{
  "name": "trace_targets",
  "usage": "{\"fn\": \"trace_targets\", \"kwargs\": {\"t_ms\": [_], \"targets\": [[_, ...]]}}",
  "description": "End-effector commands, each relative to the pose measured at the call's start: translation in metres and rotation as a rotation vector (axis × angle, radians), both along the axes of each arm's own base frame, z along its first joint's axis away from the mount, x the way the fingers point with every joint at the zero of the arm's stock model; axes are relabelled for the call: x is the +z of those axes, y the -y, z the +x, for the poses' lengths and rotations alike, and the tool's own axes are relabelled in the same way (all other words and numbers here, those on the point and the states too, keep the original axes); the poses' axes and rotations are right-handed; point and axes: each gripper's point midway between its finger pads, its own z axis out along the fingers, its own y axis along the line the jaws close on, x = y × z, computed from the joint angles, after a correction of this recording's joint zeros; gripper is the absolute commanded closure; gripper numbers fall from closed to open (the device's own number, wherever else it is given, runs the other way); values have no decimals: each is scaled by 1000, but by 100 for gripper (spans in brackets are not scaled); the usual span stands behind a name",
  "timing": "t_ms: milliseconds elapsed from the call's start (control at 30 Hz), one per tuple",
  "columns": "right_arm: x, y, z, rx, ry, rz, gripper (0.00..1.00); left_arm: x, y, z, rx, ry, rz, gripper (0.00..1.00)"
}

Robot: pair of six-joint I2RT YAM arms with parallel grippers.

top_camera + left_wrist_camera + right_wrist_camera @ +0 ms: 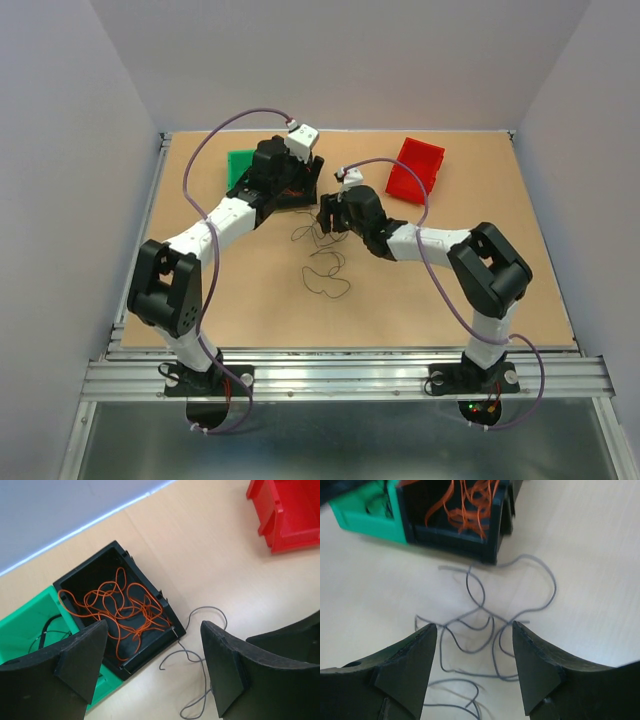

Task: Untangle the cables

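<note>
Thin grey-black curly cables (pixel 322 258) lie tangled on the table between the arms; they also show in the right wrist view (pixel 485 620) and the left wrist view (pixel 200 650). Orange-red cables (pixel 120 607) lie piled in a black bin (pixel 150 587), also seen in the right wrist view (pixel 465 505). A dark strand (pixel 47 630) lies in the green bin (pixel 25 617). My left gripper (pixel 152 667) is open and empty above the black bin's front corner. My right gripper (pixel 475 672) is open and empty, hovering over the grey tangle.
A red bin (pixel 415 168) lies at the back right of the table, also in the left wrist view (pixel 287 510). The green bin (pixel 240 163) and black bin (pixel 290 195) stand side by side at the back left under my left arm.
</note>
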Motion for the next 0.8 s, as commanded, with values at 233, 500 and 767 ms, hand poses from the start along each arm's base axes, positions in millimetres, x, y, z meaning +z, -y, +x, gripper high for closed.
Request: {"fn": "trace_targets", "kwargs": {"t_ms": [233,500,767], "targets": [[-54,-27,-4,145,-139,-108,33,38,-18,-24,27,139,-13,14],[-65,-49,9,173,-160,-77,39,48,-27,-33,45,190,-27,14],[-53,-34,9,118,-128,-91,100,34,-24,-35,34,171,-33,14]]}}
